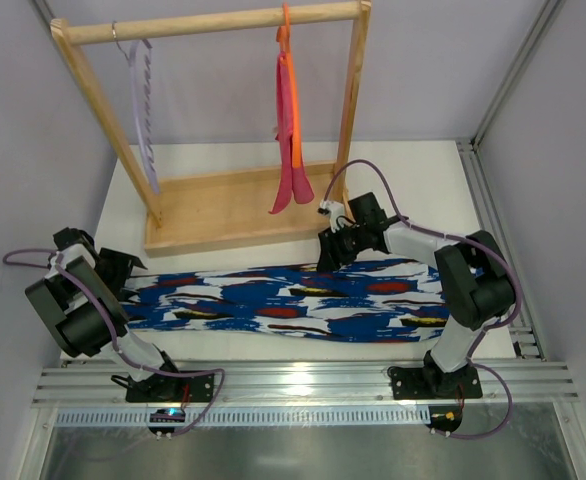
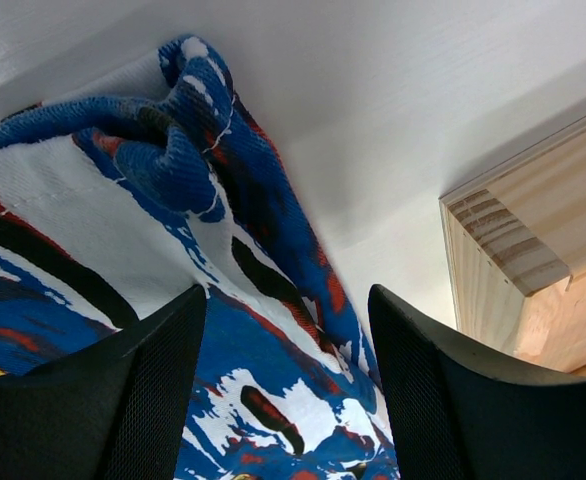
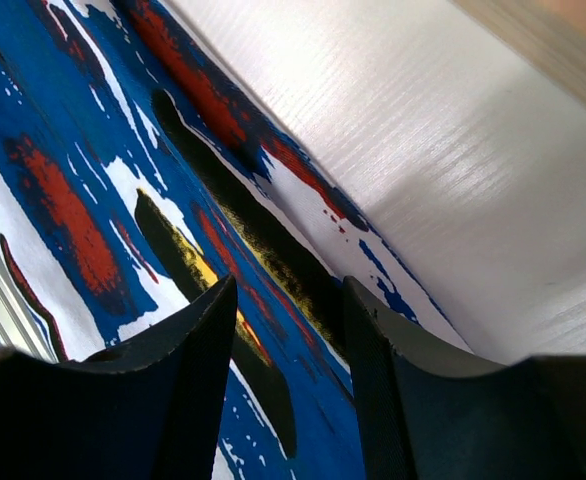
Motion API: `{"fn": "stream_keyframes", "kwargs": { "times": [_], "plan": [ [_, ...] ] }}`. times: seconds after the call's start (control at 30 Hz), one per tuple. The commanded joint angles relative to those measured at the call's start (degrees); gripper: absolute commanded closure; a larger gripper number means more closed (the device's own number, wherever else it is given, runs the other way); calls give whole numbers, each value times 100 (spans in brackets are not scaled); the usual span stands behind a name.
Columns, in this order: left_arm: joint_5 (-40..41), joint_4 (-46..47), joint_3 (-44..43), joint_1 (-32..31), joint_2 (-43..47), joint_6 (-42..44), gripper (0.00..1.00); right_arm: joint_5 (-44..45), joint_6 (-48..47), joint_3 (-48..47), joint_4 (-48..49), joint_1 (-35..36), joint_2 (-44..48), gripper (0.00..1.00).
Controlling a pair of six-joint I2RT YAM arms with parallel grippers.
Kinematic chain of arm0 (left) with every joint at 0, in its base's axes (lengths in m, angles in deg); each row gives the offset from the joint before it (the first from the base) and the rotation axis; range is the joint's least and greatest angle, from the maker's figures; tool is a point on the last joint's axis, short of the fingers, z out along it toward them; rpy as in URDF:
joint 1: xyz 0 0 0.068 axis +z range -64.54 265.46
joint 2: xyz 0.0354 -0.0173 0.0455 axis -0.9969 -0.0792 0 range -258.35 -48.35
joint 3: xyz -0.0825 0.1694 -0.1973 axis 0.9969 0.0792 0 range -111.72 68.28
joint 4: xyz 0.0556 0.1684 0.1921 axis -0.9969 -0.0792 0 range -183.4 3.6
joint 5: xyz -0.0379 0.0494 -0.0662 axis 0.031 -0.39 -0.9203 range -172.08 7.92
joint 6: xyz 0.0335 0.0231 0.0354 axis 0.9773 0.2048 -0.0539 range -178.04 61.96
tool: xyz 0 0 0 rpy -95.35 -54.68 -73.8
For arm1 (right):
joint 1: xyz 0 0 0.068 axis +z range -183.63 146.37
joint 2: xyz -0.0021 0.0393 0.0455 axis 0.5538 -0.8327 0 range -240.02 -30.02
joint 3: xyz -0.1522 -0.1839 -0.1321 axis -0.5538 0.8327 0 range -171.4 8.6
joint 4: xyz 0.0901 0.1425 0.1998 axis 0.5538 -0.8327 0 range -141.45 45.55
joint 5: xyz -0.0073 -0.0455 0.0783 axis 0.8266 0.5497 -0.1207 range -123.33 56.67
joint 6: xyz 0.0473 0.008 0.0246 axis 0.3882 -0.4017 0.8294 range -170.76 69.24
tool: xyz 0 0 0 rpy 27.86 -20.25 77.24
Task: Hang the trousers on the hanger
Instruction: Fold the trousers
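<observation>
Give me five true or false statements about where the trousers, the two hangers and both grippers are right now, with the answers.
1. The trousers lie stretched out on the table. True.
2. The lilac hanger lies on the table beside them. False: it hangs from the wooden rack's rail, near its left end.
3. The left gripper is shut on the trousers. False: its jaws are open, above the fabric's end.
4. The orange hanger carries a pink cloth. True.
5. The right gripper is open over the trousers' far edge. True.
</observation>
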State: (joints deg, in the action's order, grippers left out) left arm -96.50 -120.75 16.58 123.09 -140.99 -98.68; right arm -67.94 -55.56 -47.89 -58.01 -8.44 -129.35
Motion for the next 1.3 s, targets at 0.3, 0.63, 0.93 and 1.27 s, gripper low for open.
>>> {"fn": "stream_keyframes", "kwargs": {
  "times": [0.3, 0.63, 0.93, 1.27],
  "plan": [
    [255, 262, 64, -27, -307, -31, 33, 165, -232, -213, 2, 56, -113, 60],
    [360, 227, 55, -36, -316, -23, 33, 708, 66, -90, 161, 56, 36, 91],
    [861, 86, 55, -19, -342, -66, 31, 1764, 848, -249, 521, 74, 477, 96],
    [1388, -195, -209, -27, -422, 100, 31, 2493, 1192, -336, 644, 65, 1, 96]
  ]
}}
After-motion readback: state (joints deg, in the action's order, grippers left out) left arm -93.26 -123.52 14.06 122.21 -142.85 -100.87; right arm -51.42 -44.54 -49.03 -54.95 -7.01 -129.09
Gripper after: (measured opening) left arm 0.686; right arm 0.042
